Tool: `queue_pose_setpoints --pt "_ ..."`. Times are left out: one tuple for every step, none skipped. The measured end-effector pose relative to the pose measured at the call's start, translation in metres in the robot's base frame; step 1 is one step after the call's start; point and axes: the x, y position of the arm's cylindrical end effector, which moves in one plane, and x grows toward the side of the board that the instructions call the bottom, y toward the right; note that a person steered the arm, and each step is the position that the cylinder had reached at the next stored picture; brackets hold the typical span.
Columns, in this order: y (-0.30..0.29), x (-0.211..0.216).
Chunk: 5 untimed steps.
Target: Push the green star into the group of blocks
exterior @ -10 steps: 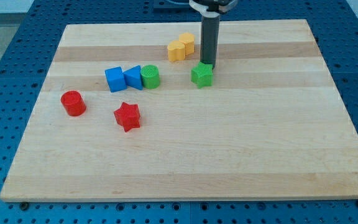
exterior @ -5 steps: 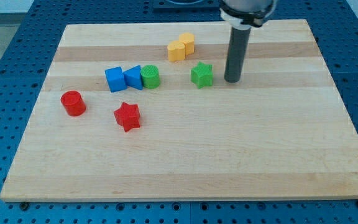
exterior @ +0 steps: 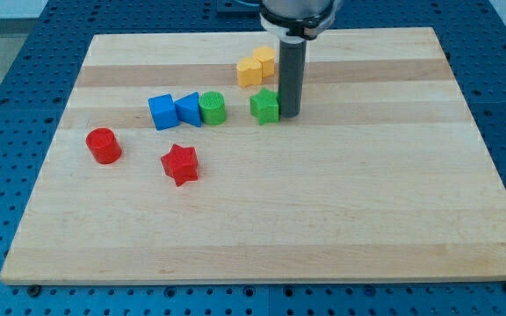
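Note:
The green star (exterior: 264, 105) lies on the wooden board (exterior: 341, 202), above the middle. My tip (exterior: 288, 115) touches the star's right side. To the star's left, a short gap away, is a row of three touching blocks: a green cylinder (exterior: 213, 108), a blue block (exterior: 189, 110) and a blue cube (exterior: 162, 112). Two yellow blocks (exterior: 256, 67) sit just above the star.
A red cylinder (exterior: 103, 145) lies near the board's left edge. A red star (exterior: 180, 164) lies below the blue blocks. The board rests on a blue perforated table (exterior: 7, 79).
My tip went from the star's top to its right, then swept left against it. The green star has slid left, closer to the green cylinder.

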Motion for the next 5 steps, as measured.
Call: queue_pose_setpoints --pt "-0.013 0.000" --pt "-0.025 0.000" --pt "-0.037 0.000" --pt "-0.035 0.000" --pt "0.020 -0.001"
